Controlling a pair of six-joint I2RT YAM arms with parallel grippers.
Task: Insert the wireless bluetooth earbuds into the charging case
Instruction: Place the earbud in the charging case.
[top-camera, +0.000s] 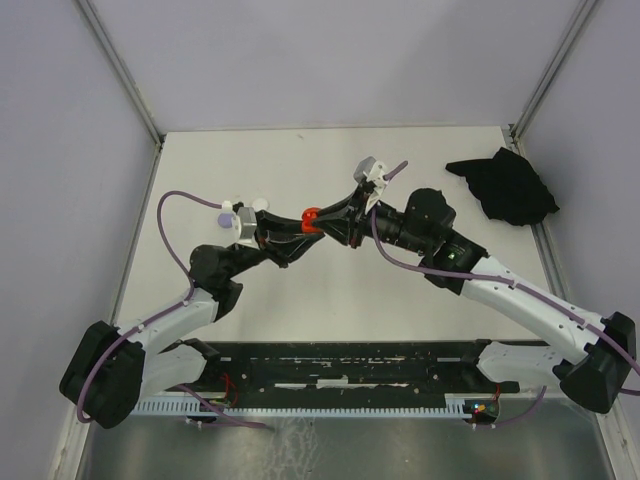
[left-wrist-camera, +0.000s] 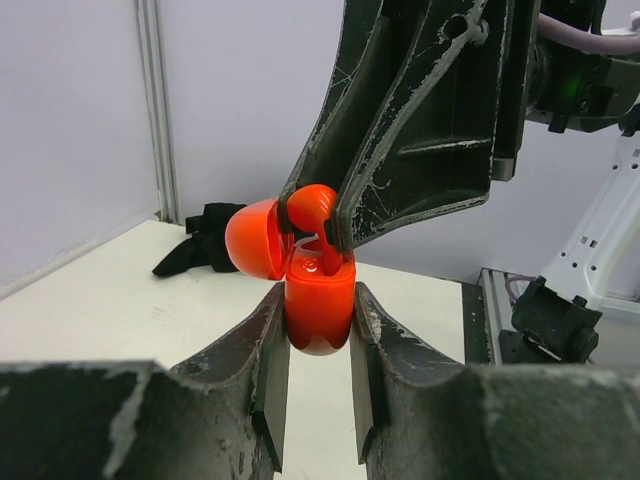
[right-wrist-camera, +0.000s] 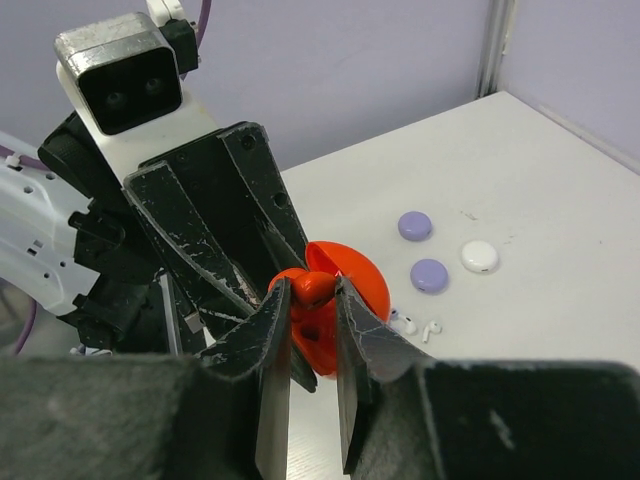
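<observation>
Now, my left gripper (left-wrist-camera: 318, 300): pressed against both sides of the glossy red plastic charging case (left-wrist-camera: 320, 330), held upright above the white worktop (top-camera: 400, 300).
Case lid (left-wrist-camera: 255, 238): hinged open, tipped to one side.
My right gripper (right-wrist-camera: 309, 298): pinching the red hooked plastic earbud (left-wrist-camera: 314, 203) from above.
Earbud position: at the case's open mouth, stem pointing down; whether it is seated, I cannot tell.
On the worktop: lilac round discs (right-wrist-camera: 429, 273), a white round disc (right-wrist-camera: 479, 256), tiny whitish earbuds (right-wrist-camera: 405, 323) just beside them.
</observation>
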